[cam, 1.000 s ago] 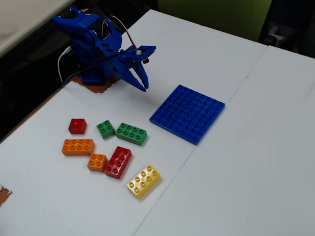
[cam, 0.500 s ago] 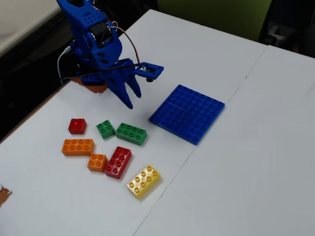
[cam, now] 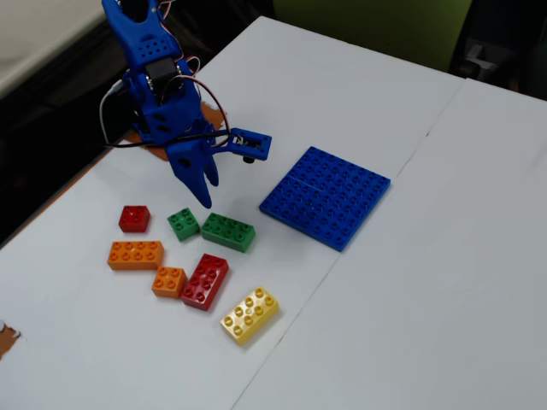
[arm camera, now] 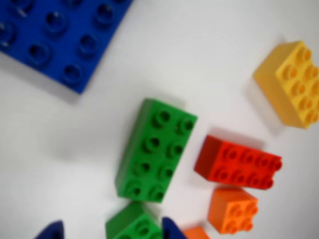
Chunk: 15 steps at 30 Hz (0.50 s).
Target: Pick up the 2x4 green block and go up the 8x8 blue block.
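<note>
While the arm hangs over the far-left part of the white counter (cam: 410, 282) in the fixed view, its end effector (cam: 203, 190) points down, its tips above the gap between the small green brick (cam: 183, 224) and the green block (cam: 228, 231). It holds nothing. In the wrist view only two blue tips show at the bottom edge, spread apart with the small green brick (arm camera: 134, 225) between them, so the end effector (arm camera: 110, 230) looks open.

The green block (arm camera: 155, 151) lies flat on the counter, studs up, just right of the small green brick in the fixed view. The blue plate (cam: 326, 196) lies to its far right, near but apart from it. Near the green block lies a red brick (cam: 205, 280), with a small orange brick (cam: 169, 281) touching its left side. A yellow brick (cam: 249, 314) lies farther from the green block. A long orange brick (cam: 136, 254) and a small red brick (cam: 134, 219) lie to the left.
</note>
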Available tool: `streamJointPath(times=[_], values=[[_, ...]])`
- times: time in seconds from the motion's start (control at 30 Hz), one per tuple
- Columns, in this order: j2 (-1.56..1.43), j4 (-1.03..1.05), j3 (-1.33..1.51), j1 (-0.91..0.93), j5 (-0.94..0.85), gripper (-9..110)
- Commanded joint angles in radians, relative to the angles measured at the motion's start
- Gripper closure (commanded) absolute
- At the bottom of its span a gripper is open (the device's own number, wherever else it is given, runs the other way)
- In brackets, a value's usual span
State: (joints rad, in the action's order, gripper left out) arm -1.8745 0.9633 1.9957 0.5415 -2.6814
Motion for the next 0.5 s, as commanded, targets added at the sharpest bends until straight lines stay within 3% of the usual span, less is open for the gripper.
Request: streamJointPath(times=[0.0,0.47], values=[[0.021,-0.023,-0.052,0.017,-0.011,77],[0.152,-0.1,-0.083,0.066,-0.135,76]])
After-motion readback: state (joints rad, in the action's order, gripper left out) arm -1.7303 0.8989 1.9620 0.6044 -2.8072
